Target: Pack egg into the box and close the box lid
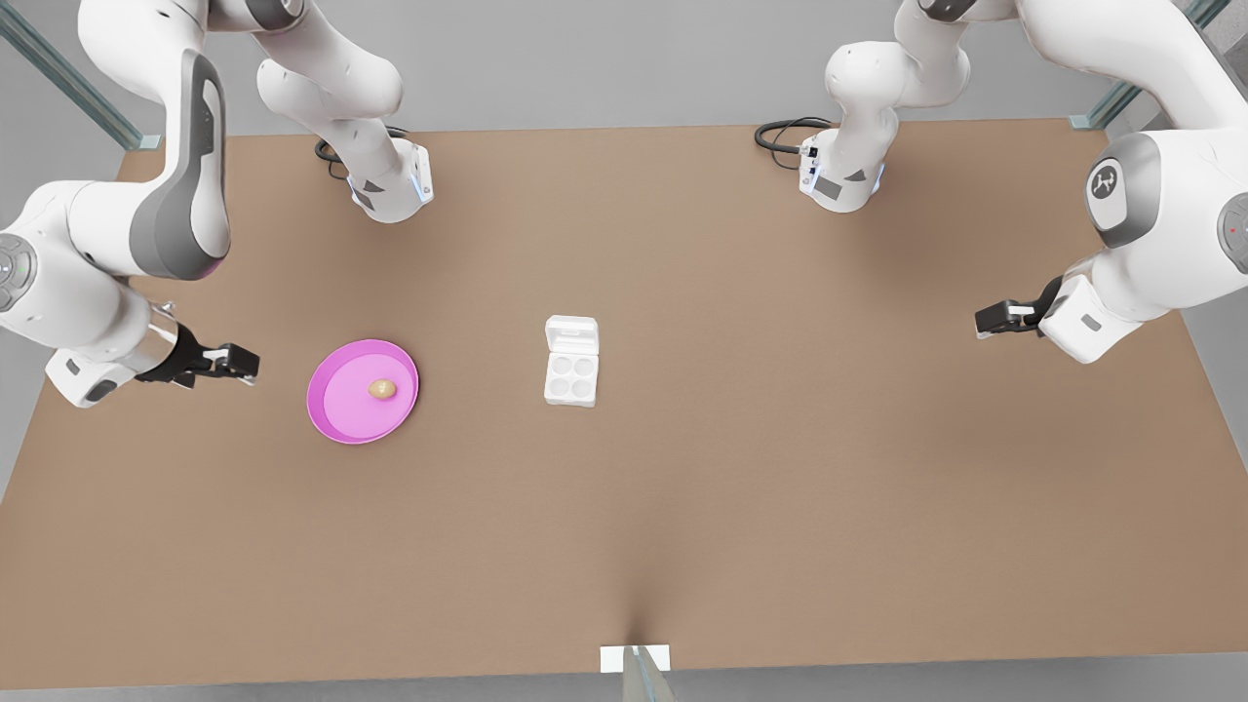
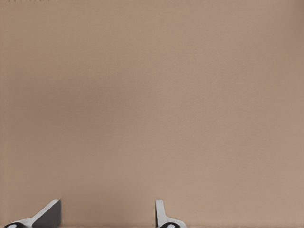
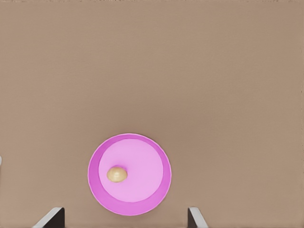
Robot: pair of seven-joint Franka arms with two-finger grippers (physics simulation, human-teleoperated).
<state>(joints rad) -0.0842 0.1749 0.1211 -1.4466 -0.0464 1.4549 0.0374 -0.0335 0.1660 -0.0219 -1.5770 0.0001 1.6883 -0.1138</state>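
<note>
The small tan egg (image 1: pixel 381 389) (image 3: pixel 117 174) lies on a round pink plate (image 1: pixel 336 414) (image 3: pixel 154 192) toward the front view's left. At the table's middle stands the white box (image 1: pixel 571 379), its four cups bare. The box lid (image 1: pixel 572 334) is swung open behind the tray. My right gripper (image 1: pixel 244 364) (image 3: pixel 124 219) hovers open just left of the plate in the front view, holding nothing. My left gripper (image 1: pixel 981 320) (image 2: pixel 107 216) waits open over bare table at the front view's right, far from the box.
The brown table (image 1: pixel 780 507) stretches wide around the plate and the box. Both arm bases (image 1: pixel 390 185) (image 1: pixel 843 175) stand at the far edge with black cables beside them. A small white tab (image 1: pixel 634 659) sits at the near edge.
</note>
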